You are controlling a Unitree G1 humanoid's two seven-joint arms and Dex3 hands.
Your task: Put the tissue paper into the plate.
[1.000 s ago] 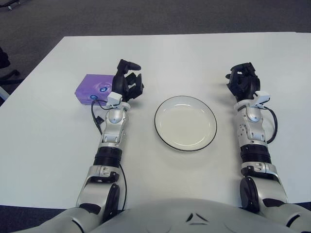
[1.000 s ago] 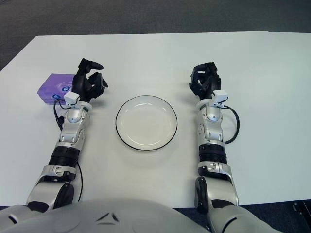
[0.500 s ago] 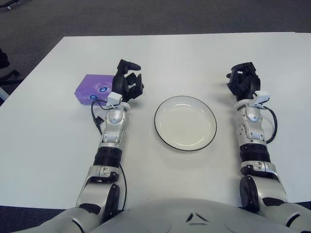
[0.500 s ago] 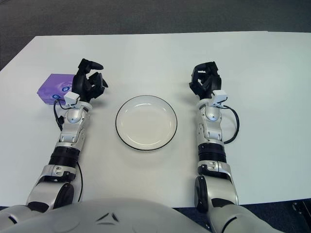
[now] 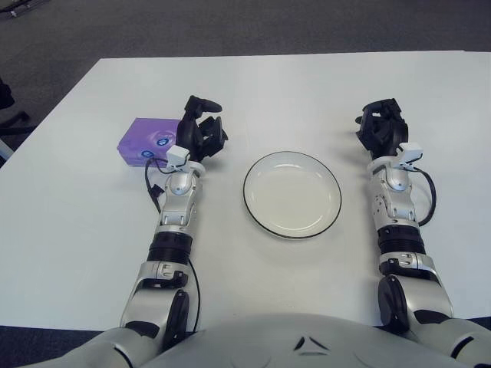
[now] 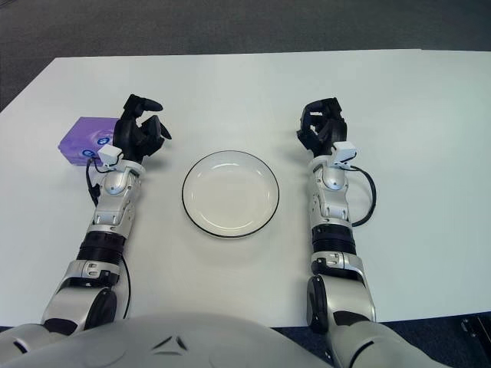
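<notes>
Tissue pack point(image 5: 147, 141): purple, flat on white table point(image 5: 77, 230), left of plate, just beside left hand.
Plate point(image 5: 292, 195): white, dark-rimmed, between both arms.
Left hand point(image 5: 201, 132): fingers nearly closed, holding nothing.
Right hand point(image 5: 382, 129): fingers curled, holding nothing, right of plate.

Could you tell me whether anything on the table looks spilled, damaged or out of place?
Nothing stands out. The purple tissue pack lies flat and intact beside the nearly closed left hand; the plate sits empty and level at centre, and the right hand rests curled to its right.
</notes>
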